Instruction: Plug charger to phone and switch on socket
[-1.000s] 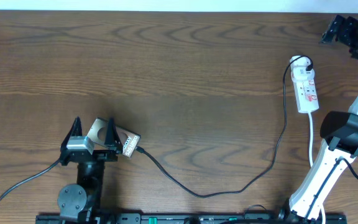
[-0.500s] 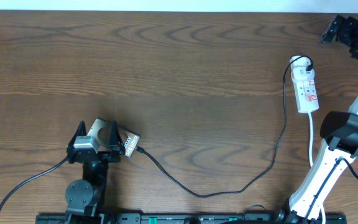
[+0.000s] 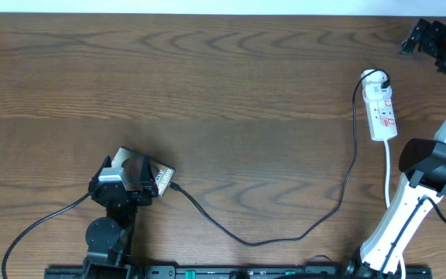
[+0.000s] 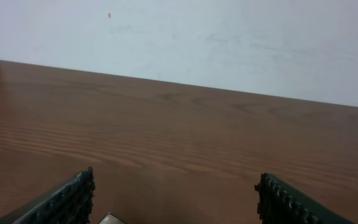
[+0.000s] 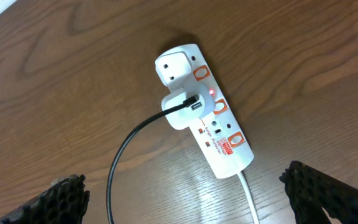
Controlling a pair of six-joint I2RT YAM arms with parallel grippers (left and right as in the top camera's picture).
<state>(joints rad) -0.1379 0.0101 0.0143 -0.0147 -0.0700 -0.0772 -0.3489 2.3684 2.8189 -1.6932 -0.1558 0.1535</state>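
I judge the charger (image 5: 110, 193) is plugged into the phone (image 3: 161, 180) at the near left of the counter (image 3: 207, 93), and the socket (image 5: 234, 157) switch looks on, while left fingers (image 4: 67, 199) and right fingers (image 5: 328, 190) stand apart, empty.

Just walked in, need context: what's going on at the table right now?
Left gripper hangs open over the phone. The charger tip meets the phone's end and looks plugged in. Right gripper hovers open above the socket, touching nothing. The lit red light suggests the switch is on.
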